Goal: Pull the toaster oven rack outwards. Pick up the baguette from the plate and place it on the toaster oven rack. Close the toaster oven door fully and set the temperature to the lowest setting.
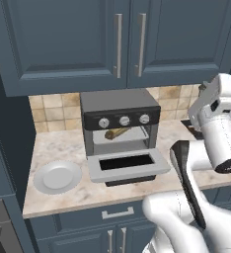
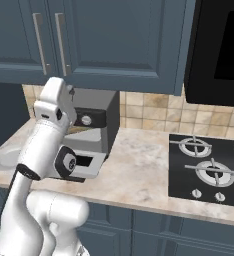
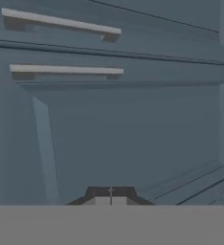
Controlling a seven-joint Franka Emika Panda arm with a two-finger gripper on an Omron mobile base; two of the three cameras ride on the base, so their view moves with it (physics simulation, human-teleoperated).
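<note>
The bread [image 1: 117,132] already lies on the shelf [image 1: 121,137] inside the oven [image 1: 120,129], the plate [image 1: 57,176] sits bare on the table [image 1: 68,193], and the gripper [image 3: 111,195], jaws shut on nothing, faces the cupboards, so next it should push up the dropped door [image 1: 128,165].

No readable text, labels, brands or numbers anywhere — toaster oven [image 1: 120,129] knobs unmarked, cabinet doors [image 3: 133,134] plain.

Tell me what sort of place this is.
A home kitchen, rendered. A toaster oven stands on a marble-look counter, a gas hob sits further along it, and blue wall cabinets hang above.
</note>
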